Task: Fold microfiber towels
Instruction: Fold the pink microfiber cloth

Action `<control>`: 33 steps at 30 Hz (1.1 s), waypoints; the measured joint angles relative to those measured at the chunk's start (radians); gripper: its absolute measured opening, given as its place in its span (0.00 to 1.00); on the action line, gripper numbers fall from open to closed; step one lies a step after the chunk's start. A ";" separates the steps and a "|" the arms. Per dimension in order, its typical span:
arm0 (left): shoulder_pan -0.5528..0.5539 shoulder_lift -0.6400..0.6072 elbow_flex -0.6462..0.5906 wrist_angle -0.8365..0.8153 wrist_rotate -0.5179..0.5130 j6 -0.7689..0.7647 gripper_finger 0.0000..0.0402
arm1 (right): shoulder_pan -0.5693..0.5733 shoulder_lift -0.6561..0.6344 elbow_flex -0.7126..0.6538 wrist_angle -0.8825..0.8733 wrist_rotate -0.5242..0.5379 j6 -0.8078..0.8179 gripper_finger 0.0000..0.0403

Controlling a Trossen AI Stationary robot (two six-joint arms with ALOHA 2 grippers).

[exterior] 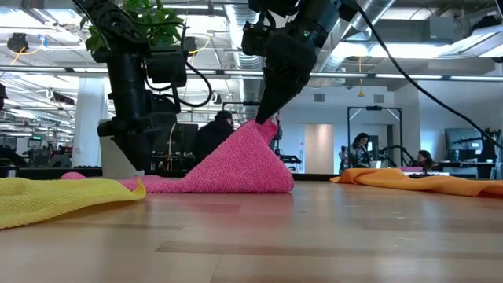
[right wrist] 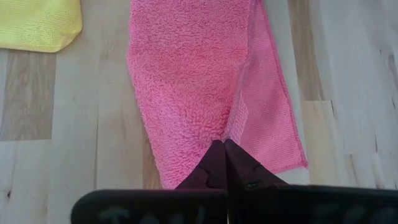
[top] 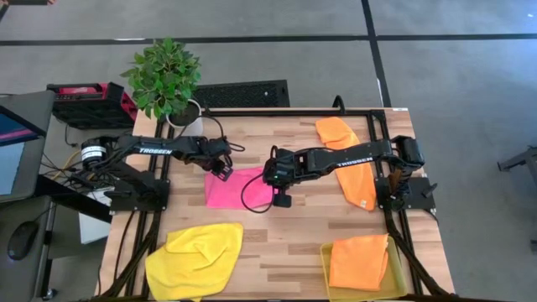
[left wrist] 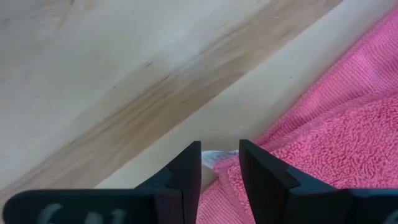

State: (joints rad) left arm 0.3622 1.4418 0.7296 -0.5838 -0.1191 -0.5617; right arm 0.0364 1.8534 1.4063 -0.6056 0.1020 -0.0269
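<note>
With the right gripper (right wrist: 224, 144) fingers pinching the pink towel (top: 237, 187) and the left gripper (left wrist: 219, 163) fingers spread at its corner, the raised edge should travel level for a square fold.

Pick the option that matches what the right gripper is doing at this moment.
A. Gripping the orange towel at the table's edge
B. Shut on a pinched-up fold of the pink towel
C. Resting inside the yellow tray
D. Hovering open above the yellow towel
B. The right gripper is shut on the pink towel, pulling it up into a peak off the table in the low view; its wrist view shows the same pinch.
</note>
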 joint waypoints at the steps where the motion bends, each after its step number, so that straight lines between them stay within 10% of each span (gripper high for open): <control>1: 0.000 0.001 0.000 0.000 0.001 0.000 0.25 | 0.000 0.000 0.000 0.000 0.000 0.000 0.01; 33: 0.002 0.104 0.082 -0.098 0.051 0.122 0.03 | 0.000 0.000 0.000 0.008 -0.027 0.001 0.01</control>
State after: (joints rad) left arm 0.3645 1.5459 0.8116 -0.6817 -0.0681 -0.4400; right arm 0.0365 1.8534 1.4063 -0.5972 0.0753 -0.0257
